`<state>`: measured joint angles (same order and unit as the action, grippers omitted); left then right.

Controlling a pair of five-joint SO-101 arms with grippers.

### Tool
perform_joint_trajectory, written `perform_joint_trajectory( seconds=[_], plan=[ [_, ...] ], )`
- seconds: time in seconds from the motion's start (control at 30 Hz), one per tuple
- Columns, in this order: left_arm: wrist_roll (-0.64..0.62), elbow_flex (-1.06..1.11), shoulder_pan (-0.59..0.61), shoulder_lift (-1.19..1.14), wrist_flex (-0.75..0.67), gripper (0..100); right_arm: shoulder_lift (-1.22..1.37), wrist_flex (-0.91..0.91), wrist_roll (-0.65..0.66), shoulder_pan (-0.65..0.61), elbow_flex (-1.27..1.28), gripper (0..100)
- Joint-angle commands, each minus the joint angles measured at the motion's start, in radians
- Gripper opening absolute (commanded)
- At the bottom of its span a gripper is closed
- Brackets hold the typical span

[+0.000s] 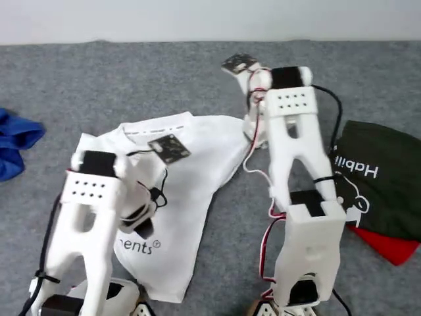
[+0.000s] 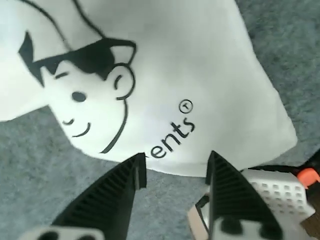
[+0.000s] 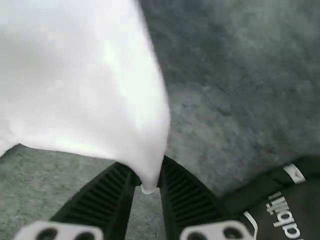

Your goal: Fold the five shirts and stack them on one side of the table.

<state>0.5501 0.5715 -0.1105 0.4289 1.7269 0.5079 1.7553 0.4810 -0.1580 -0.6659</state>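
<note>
Shirt [image 1: 197,171] lies collar toward 12 o'clock, hem toward 6; right gripper [image 3: 146,172] pinches its 2 o'clock edge, left gripper [image 2: 176,160] spread.

The spread shirt [image 1: 191,197] lies central — folded pile [image 1: 375,184] right, crumpled shirt [image 1: 16,141] left.

Soft matt cloth w/ flat black print, lightly creased, makes up the white shirt [image 1: 191,197]; table cover [image 1: 99,79] is grey felt-like fabric, rough & fuzzy. White plastic arm shells [image 1: 296,141] look smooth, matt. Ribbed black plastic, dull sheen, on left gripper [image 2: 176,160] & right gripper [image 3: 147,171]. Also matt cloth: dark shirt [image 1: 375,187] w/ white print, red garment [image 1: 388,247], blue garment [image 1: 16,141].
</note>
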Motion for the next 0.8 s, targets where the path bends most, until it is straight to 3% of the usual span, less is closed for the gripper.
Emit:
perform_joint_trajectory(
  seconds=[0.0,0.23,0.37,0.77],
  plan=[
    [-0.044,0.028,-0.078,-0.020,0.015,20,-0.061,0.036,0.011,0.041,-0.008,1.0],
    [-0.069,0.048,0.020,-0.186,-0.143,20,-0.056,0.027,0.029,0.033,-0.008,1.0],
    [-0.063,0.041,0.087,-0.284,-0.196,20,-0.031,-0.015,0.026,0.088,-0.012,1.0],
    [-0.046,0.039,0.094,-0.448,-0.296,19,-0.035,-0.007,0.029,0.219,-0.012,1.0]
  ],
)
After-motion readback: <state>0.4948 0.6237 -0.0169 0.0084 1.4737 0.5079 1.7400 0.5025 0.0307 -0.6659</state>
